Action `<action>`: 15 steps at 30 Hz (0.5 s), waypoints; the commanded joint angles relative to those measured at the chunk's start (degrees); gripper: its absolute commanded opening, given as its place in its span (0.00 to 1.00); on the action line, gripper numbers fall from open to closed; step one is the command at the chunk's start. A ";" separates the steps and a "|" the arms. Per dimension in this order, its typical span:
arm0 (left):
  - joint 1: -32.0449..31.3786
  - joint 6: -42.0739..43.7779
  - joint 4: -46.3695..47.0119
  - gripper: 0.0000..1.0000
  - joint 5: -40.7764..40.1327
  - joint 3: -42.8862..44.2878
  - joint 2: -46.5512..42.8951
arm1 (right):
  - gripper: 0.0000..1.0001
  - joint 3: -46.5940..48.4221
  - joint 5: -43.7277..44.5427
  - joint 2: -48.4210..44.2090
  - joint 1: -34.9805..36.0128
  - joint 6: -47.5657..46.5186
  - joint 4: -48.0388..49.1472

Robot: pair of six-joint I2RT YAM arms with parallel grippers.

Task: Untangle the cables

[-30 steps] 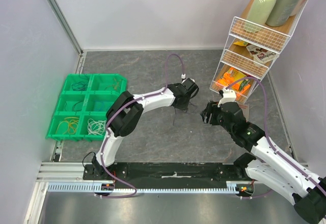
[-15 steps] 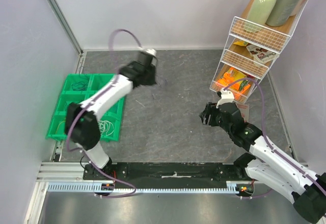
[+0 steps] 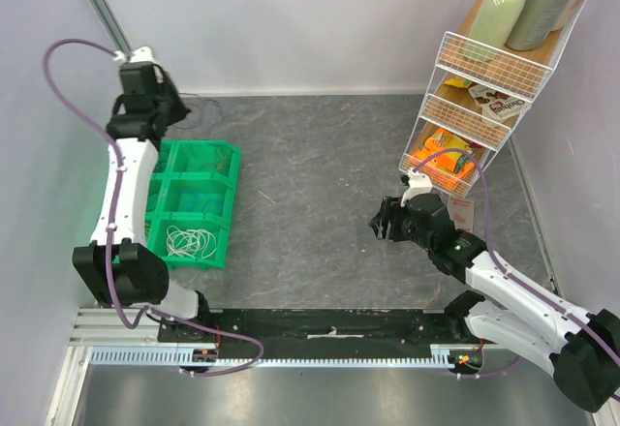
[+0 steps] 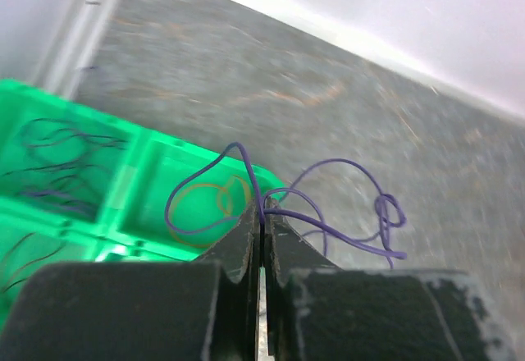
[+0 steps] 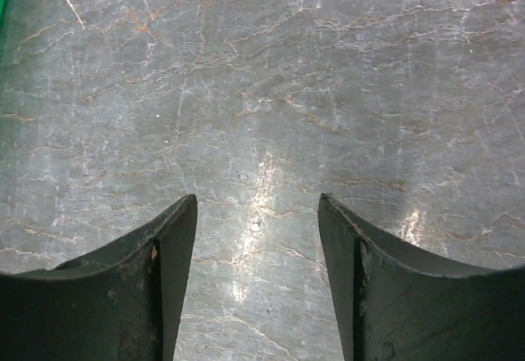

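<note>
The purple cable (image 4: 238, 146) hangs in the air in several loose loops with a small knot at one end. It is pinched between the two fingers of the left gripper (image 4: 262, 217), which are pressed together on it. This arm is stretched up to the far left corner of the table, close to the white back wall (image 3: 291, 19), and the cable dangles over the far edge of the green compartment tray (image 3: 232, 169). Inside the tray I can see other cables lying sorted: an orange coil (image 4: 205, 205) in the compartment just below the held one, dark wires (image 4: 61, 152) in the next compartment, and white cables (image 3: 189, 242) in a near compartment. The right gripper (image 5: 257, 213) is low over the middle right of the table with its fingers apart and nothing between them. Under it there is only the grey table surface (image 3: 320, 184), which looks like marbled stone with thin light scratches and some shine. At the far right stands a white wire rack (image 3: 475, 106) with bottles (image 3: 499, 10) on top and snack packets (image 3: 446, 150) below. A metal rail (image 3: 291, 353) runs along the near edge, where both arms are bolted.
</note>
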 commanded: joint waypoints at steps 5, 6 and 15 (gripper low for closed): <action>13.61 -18.34 -3.39 0.02 -3.76 3.61 4.87 | 0.68 -0.96 -2.48 1.55 -0.33 -0.22 5.45; 14.75 -20.10 -3.48 0.02 -3.23 3.61 5.75 | 0.68 -1.13 -2.40 1.55 -0.16 -0.31 5.62; 19.51 -26.53 -1.72 0.02 0.73 3.96 12.43 | 0.68 -2.19 -0.55 1.99 -0.16 -1.01 7.12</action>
